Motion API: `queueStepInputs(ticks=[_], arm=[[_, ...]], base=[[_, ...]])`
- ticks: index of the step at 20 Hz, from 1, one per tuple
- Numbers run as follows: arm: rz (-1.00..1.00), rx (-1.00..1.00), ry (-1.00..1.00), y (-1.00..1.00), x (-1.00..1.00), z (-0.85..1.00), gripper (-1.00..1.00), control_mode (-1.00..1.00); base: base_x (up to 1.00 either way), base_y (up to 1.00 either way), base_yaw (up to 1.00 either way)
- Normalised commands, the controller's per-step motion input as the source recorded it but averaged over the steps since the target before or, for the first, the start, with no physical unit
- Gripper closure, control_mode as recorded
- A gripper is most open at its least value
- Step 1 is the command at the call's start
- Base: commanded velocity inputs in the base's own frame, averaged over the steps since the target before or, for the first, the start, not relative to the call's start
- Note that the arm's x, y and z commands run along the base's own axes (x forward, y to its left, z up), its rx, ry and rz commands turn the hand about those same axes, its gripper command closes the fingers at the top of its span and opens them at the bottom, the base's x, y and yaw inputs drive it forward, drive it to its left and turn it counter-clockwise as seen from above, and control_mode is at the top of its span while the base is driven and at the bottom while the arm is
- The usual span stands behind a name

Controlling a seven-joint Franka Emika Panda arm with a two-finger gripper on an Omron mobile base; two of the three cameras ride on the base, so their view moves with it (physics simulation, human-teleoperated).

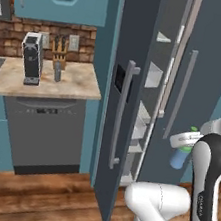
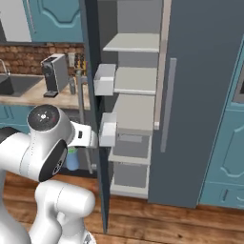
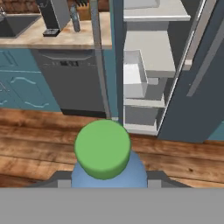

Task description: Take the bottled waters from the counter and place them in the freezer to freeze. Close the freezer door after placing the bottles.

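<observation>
My gripper (image 1: 184,143) is shut on a clear blue bottled water (image 1: 179,157) with a green top, held low in front of the freezer (image 1: 151,96). In the hand view its green cap (image 3: 103,148) sits between my fingertips, with the pale shelves (image 3: 151,52) ahead. The freezer door (image 1: 108,142) stands open to the left, its bar handle (image 1: 120,115) facing out. A duller grey-blue bottled water (image 1: 58,71) stands upright on the counter (image 1: 76,84) beside the coffee machine (image 1: 32,57). From the right base view, the held bottle (image 2: 72,159) hangs below my hand, left of the open door.
The appliance's right-hand door (image 1: 209,72) is closed. A dark grey dishwasher (image 1: 43,132) sits under the counter, with a knife block (image 1: 60,50) against the brick wall and a sink (image 2: 12,85) further left. White door bins (image 2: 105,78) jut from the open door. Wooden floor lies below.
</observation>
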Motion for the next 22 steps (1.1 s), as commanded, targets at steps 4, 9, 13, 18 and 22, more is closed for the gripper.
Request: queueStepInputs(ticks=[4,9,13,18,22], arm=[[0.0,0.0,0.0,0.0,0.0,0.0,1.0,1.0],[0.0,0.0,0.0,0.0,0.0,0.0,1.0,1.0],[0.0,0.0,0.0,0.0,0.0,0.0,1.0,1.0],[0.0,0.0,0.0,0.0,0.0,0.0,1.0,1.0],[0.0,0.0,0.0,0.0,0.0,0.0,1.0,1.0]], base=[[0.12,-0.62,0.0],[0.32,-0.26,0.09],[0.56,-0.77,0.26],[0.28,-0.84,0.18],[0.23,-0.04,0.03]])
